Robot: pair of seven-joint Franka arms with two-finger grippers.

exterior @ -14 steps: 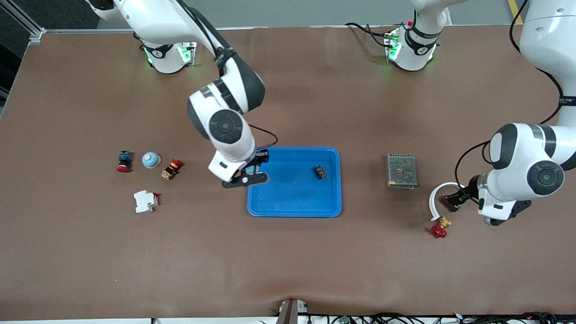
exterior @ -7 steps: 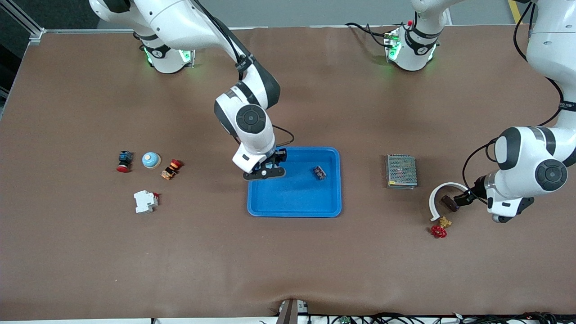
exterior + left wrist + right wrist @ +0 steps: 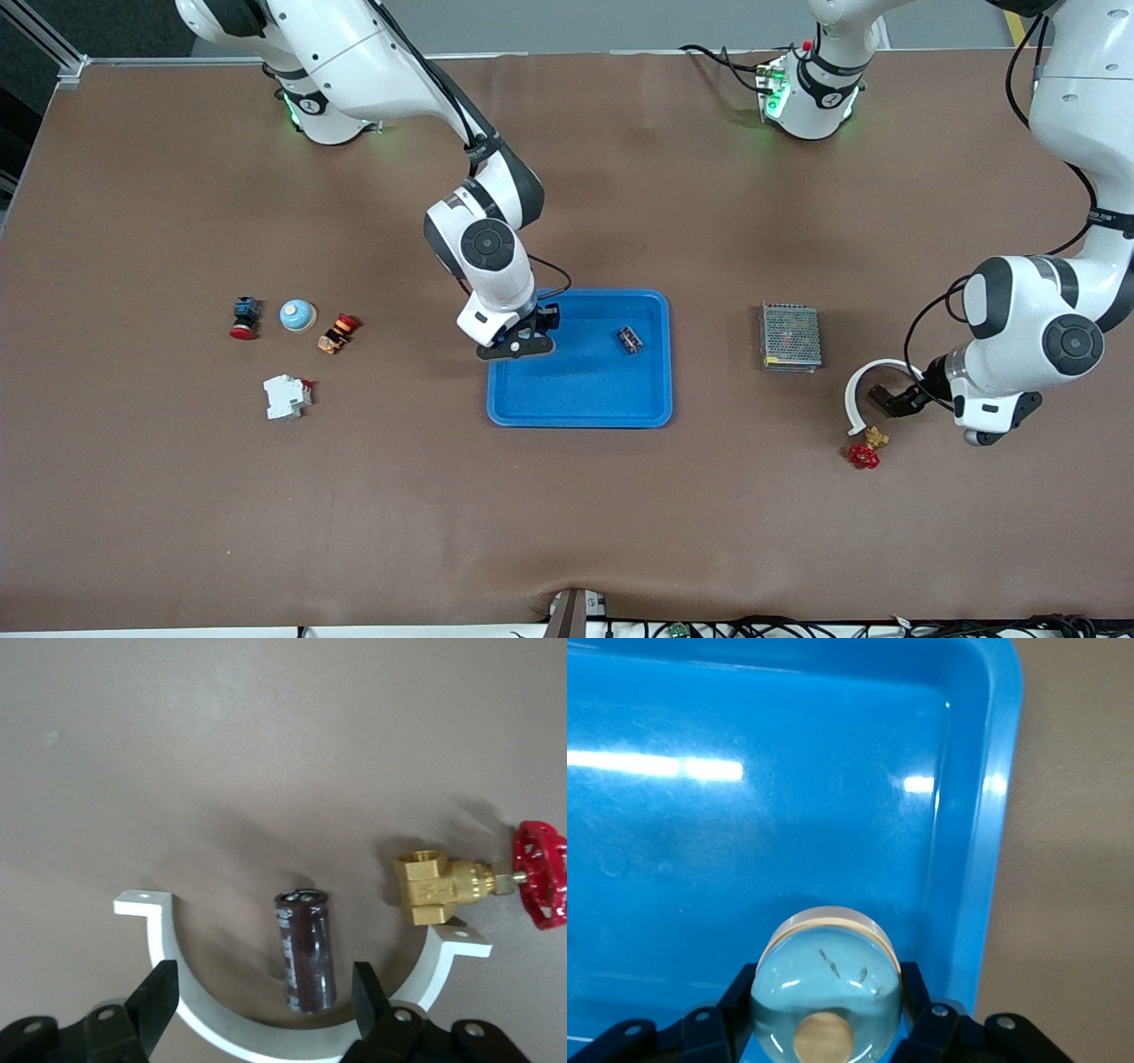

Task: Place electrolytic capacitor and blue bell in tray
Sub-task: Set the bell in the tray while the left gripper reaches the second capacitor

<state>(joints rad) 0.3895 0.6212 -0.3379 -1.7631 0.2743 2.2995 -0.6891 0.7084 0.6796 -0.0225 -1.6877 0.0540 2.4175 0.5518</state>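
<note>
**Bell over tray, capacitor on table**

While the right tool point(image 3: 824, 1028) pinches a pale blue domed bell point(image 3: 827, 988) over the shallow bright blue plastic tray point(image 3: 580, 414) near its nine o'clock rim, the left tool point(image 3: 261, 1010), fingers spread, straddles a dark cylindrical electrolytic capacitor point(image 3: 306, 950) lying on the brown table point(image 3: 567, 514) inside a white curved bracket point(image 3: 168, 957).

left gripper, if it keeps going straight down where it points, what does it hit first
Probably the capacitor, lying between the left gripper's open fingers inside the white clamp; the table is under it.

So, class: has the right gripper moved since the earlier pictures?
Yes. The right gripper, shut on the blue bell, has moved in from the tray's rim at the right arm's end to over its floor.
</note>
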